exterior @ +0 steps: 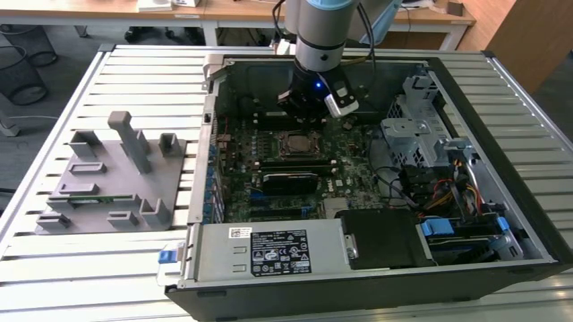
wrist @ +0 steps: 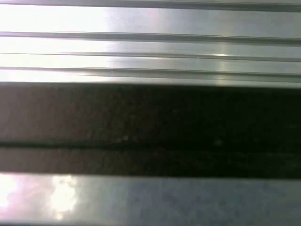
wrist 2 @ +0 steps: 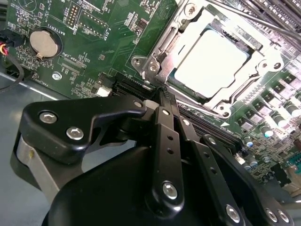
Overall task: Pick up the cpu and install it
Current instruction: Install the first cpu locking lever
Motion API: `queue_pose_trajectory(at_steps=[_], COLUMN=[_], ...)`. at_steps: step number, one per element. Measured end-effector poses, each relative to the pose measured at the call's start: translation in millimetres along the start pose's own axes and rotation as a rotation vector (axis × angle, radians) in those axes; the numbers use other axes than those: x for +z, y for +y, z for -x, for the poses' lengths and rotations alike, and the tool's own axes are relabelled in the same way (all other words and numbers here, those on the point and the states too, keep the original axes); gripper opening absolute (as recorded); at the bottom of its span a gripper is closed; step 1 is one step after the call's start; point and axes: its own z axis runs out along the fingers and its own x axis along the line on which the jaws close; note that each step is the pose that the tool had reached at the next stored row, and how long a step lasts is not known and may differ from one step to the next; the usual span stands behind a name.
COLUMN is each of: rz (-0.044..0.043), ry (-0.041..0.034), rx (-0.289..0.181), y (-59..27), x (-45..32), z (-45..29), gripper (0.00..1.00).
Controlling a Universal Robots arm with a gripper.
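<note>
A: Sitting in the motherboard socket [wrist 2: 197,66], the cpu [wrist 2: 210,60] lies at the gripper's [wrist 2: 162,96] one o'clock.

B: Fingers pinched together, empty. Judging: light, stiff, fragile; grip its edges.

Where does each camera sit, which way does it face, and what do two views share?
Exterior view: above the table, looking down into the open computer case; the arm and gripper hang over the motherboard.
Second wrist view: on the arm, looking past the shut gripper at the cpu, seated in its socket.
First wrist view: close to ribbed metal.
Shared: the exterior and second wrist views show the cpu.
</note>
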Motion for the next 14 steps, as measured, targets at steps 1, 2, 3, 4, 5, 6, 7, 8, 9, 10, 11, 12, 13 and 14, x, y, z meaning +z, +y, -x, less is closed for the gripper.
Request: queue_pose_trajectory(at_steps=[1,2,3,4,5,6,7,8,9,10,11,12,13,14], rz=[0.0,0.0,0.0,0.0002,0.0002,0.0001,0.0,0.0,0.0,0.0001,0.0,-0.0001,-0.0001,0.0], ry=[0.0,0.0,0.0,0.0,0.0004,0.0011,0.002,0.0031,0.0043,0.0054,0.0065,0.0075,0.0082,0.0085], rx=[0.0,0.0,0.0,0.0,0.0,0.0,0.0,0.0,0.0,0.001,0.001,0.001,0.001,0.001], y=[0.1,0.2,0.2,0.2,0.2,0.1,-0.1,-0.2,-0.3,-0.3,-0.4,-0.7,-1.0,-1.4], x=[-0.9,-1.6,-1.8,-1.8,-1.8,-1.9,-1.9,-1.8,-1.7,-1.4,-1.1,-0.8,-0.6,-0.5], z=[0.0,0.0,0.0,0.1,0.5,0.8,1.2,1.7,2.2,2.8,3.4,3.8,4.1,4.3], gripper=[0.11,0.11,0.11,0.11,0.11,0.11,0.11,0.11,0.11,0.11,0.11,0.11,0.11,0.11])
